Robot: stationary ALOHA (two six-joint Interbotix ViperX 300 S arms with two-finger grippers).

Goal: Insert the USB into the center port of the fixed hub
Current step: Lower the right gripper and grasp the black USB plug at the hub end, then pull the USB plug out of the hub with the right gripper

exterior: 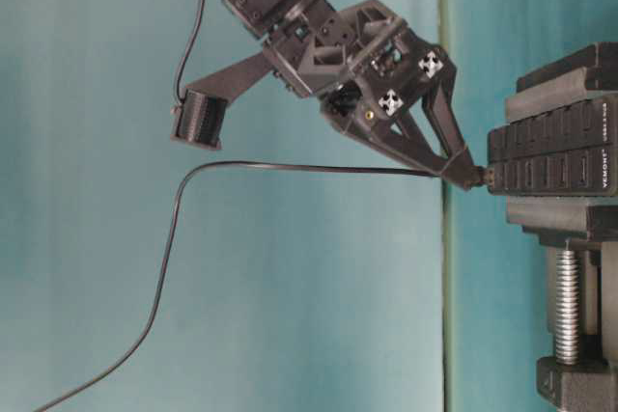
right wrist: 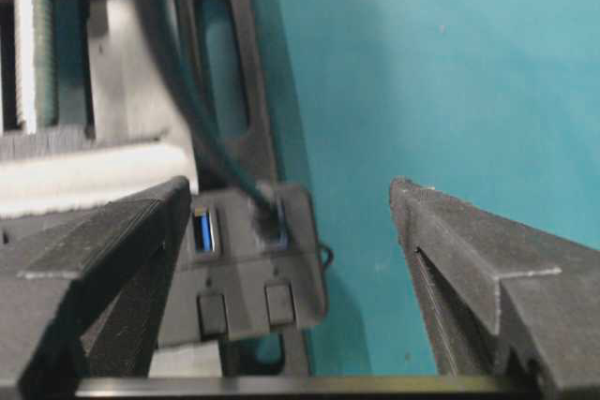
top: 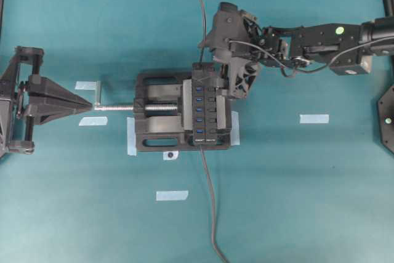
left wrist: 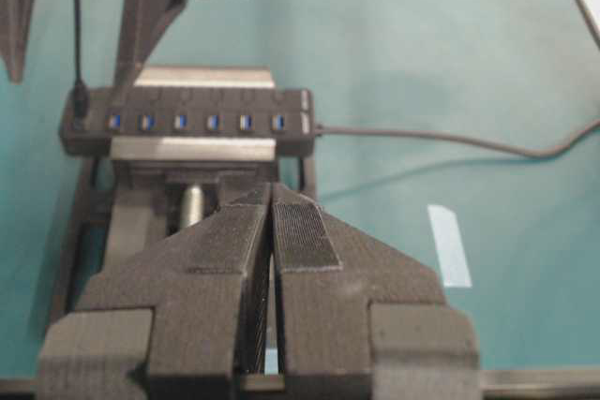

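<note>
The fixed hub (top: 212, 109) is a black strip with a row of blue ports, clamped in a vise. The USB (right wrist: 269, 222), a small black plug on a thin dark cable (top: 200, 4), stands in the end slot of the row, also visible in the left wrist view as the USB (left wrist: 80, 100). The center port (left wrist: 180, 123) is uncovered and has nothing in it. My right gripper (right wrist: 291, 189) hangs open over that end of the hub. One of its fingers (right wrist: 103, 250) is over the ports, the other is past the hub's end, and neither touches the plug. My left gripper (top: 89, 107) is shut and holds nothing, far left of the vise.
The black vise (top: 154, 133) with its silver screw (top: 123, 108) holds the hub, and the screw handle points at my left gripper. The hub's own cable (top: 209, 201) runs to the near table edge. Blue tape strips (top: 314, 118) lie on the teal table.
</note>
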